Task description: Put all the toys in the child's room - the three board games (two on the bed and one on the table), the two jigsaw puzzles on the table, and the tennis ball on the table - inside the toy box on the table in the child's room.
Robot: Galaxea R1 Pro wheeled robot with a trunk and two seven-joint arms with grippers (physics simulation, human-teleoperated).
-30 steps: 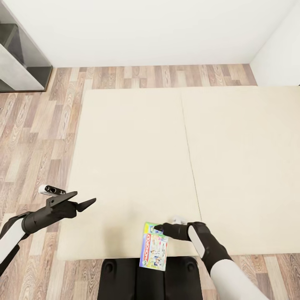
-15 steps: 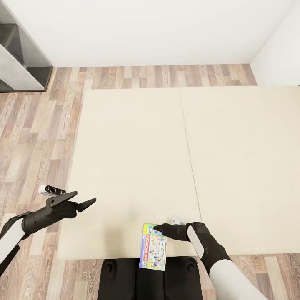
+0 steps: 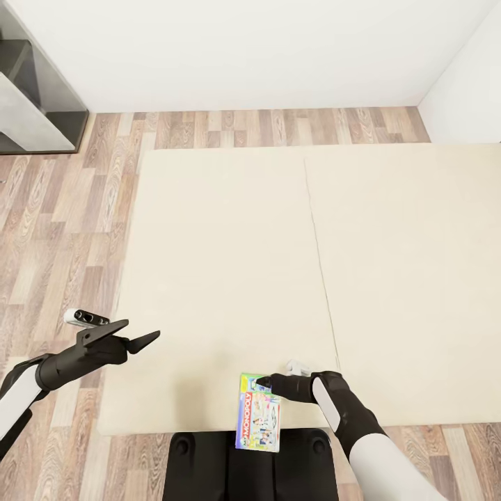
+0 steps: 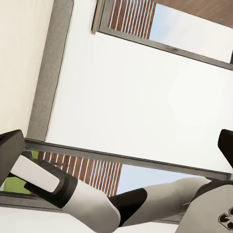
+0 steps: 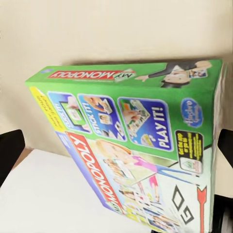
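The right tool [image 3: 265, 382] is closed on the Monopoly box [image 3: 258, 422], pinching its far short edge. In the right wrist view the green box [image 5: 141, 145] sits between the dark finger tips [image 5: 9, 153], its printed face turned toward the camera. The box hangs at the near edge of the bed [image 3: 223, 278], half over the mattress and half over the robot's dark base [image 3: 202, 466]; whether its far end touches the mattress is hard to tell from here.

The left tool [image 3: 142, 334] hovers across the bed's left edge, its two fingers spread wide apart with nothing between them.

A grey shelf unit [image 3: 35, 90] stands against the white wall at the far left.
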